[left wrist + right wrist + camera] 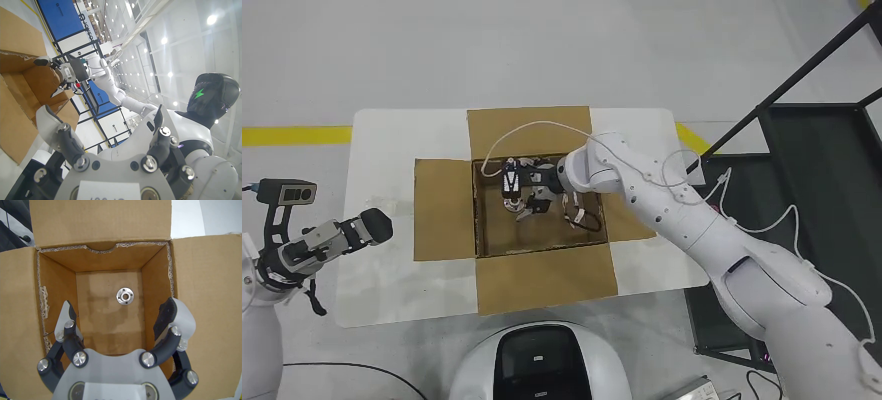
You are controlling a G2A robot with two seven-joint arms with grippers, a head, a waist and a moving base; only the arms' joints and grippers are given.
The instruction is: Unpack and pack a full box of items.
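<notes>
A cardboard box [447,210] sits in the middle of the white surface [392,150] with all four flaps folded out flat, so its opening faces straight up. The right arm comes in from the right side of the surface, and the right hand [527,190] hangs in the mouth of the box, toward its far left corner. In the right wrist view the right hand [117,305] has its two fingers [166,313] spread wide apart with nothing between them, pointing down into the box [102,258]. A small round metal disc [125,296] lies flat on the box floor, toward its far left corner and apart from all four walls. It has one hole in the middle and smaller holes around it, and the hand above does not touch it. The torn corrugated edges of the box rim show along the walls. The left hand [370,228] sits over the left margin of the surface, beside the box's left flap and clear of it. In the left wrist view the left hand [102,111] is tilted upward, its fingers [47,115] standing apart and holding nothing, while the right hand [48,77] shows farther off over the box, likewise spread
</notes>
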